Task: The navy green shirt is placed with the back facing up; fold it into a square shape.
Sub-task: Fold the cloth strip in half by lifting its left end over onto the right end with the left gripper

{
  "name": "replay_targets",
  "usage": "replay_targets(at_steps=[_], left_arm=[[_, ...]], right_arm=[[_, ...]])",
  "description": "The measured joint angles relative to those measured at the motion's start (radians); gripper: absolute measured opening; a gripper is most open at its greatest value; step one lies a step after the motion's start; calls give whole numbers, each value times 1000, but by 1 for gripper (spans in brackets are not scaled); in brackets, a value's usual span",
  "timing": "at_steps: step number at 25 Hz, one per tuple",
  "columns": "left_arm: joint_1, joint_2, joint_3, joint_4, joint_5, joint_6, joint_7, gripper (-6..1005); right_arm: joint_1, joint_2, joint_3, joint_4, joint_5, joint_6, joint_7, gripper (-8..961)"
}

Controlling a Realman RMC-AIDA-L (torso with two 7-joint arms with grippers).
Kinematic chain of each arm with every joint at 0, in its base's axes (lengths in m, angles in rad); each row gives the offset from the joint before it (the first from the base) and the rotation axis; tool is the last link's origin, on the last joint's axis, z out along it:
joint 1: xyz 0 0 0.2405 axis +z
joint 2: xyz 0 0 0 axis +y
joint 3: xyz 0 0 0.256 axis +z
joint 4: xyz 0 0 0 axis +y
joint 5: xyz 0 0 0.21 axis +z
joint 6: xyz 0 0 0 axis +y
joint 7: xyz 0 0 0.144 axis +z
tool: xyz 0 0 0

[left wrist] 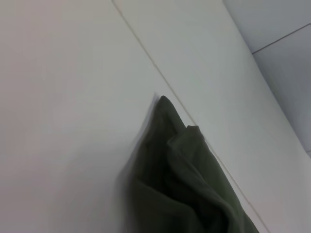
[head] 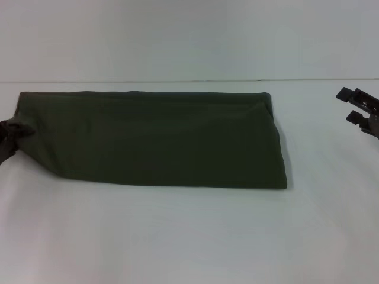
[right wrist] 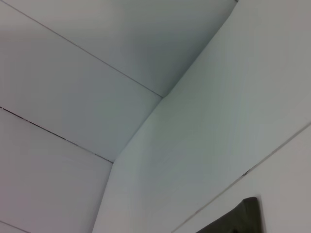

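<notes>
The navy green shirt point(head: 154, 139) lies on the white table point(head: 189, 236) as a long dark olive band, plain side up, running from the left edge to right of centre. My left gripper point(head: 7, 139) is at the band's left end, and the cloth bunches up there as if pinched. The left wrist view shows that end of the shirt point(left wrist: 180, 179) gathered in folds over the table. My right gripper point(head: 350, 105) is open and empty, well to the right of the shirt's right end and apart from it.
A thin seam in the tabletop runs just behind the shirt. White tabletop stretches in front of the shirt and to its right. The right wrist view shows mostly wall and table point(right wrist: 233, 121).
</notes>
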Motion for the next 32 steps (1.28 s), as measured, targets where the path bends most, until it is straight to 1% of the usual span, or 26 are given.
replay_targets(at_steps=[3,5,8,11,13,14,16,21,27,29,32], left_arm=[[-1,-1,2,0,0,-3,13,514],[0,-1,3,1,-3,2,53,274],[13,0,6,24,0,20,113,185],[45,-2,19,72,11,32,125,97],[56,-4,22,88,13,33,125,93],[76,-6,28,114,18,35,125,90],[81,-7,29,119,23,37,125,86],[82,-6,30,123,57,45,116,86],[83,-7,24,134,43,70,124,85],[88,-16,19,166,4,120,137,85],[103,-43,23,268,-105,248,160,86]], right_arm=[[0,0,0,0,0,0,0,928],[0,0,0,0,0,0,0,928],[-2,0,1,0,0,0,0,928],[-6,0,8,0,0,-1,0,928],[-8,0,13,0,0,-1,1,928],[-9,0,16,0,0,-1,1,928],[-10,0,20,0,0,0,3,928],[-10,0,21,0,0,-3,3,928],[-12,0,21,0,-3,-4,3,927],[-13,0,21,0,-5,-4,3,927],[-14,0,21,0,-6,-7,3,927]])
